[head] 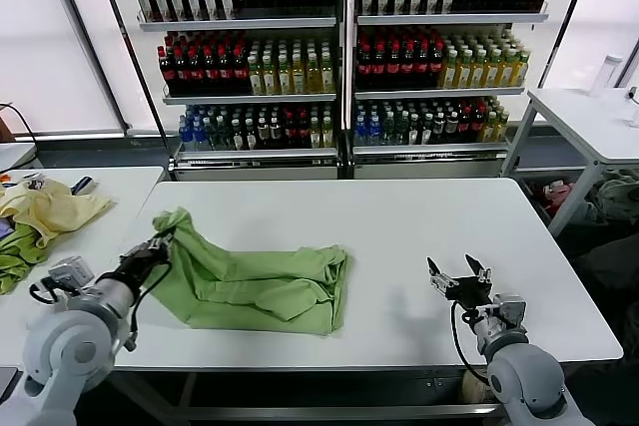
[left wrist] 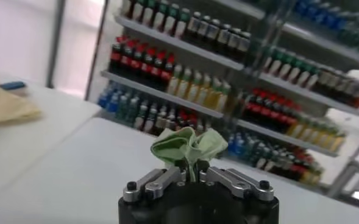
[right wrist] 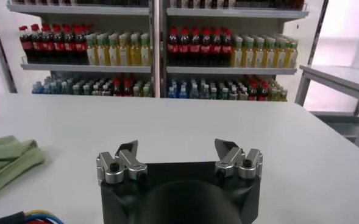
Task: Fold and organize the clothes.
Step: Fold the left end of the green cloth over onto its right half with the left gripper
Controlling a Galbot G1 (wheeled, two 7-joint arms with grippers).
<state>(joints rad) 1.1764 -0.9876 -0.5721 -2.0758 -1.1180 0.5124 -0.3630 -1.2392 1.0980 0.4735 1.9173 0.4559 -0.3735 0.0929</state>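
The left gripper (head: 158, 245) was clamped on a bunched, raised corner of the light green polo shirt (head: 262, 281). The shirt lay crumpled near the middle of the white table (head: 399, 226), its long axis running left to right. The right gripper (head: 458, 271) hovered well apart from it, jaws spread wide, holding nothing.

Premises present as a robotics test lab dressed as a retail shop. At twelve o'clock, open-fronted shelving (head: 344, 47) carries rows of bottled drinks (head: 240, 67), sorted by colour on three tiers, as in a store cooler. In the foreground stands a plain white work table (head: 399, 226); a second white table (head: 100, 207) sits at nine o'clock and a third (head: 589, 117) at two o'clock. Pale blank wall panels flank the shelving.
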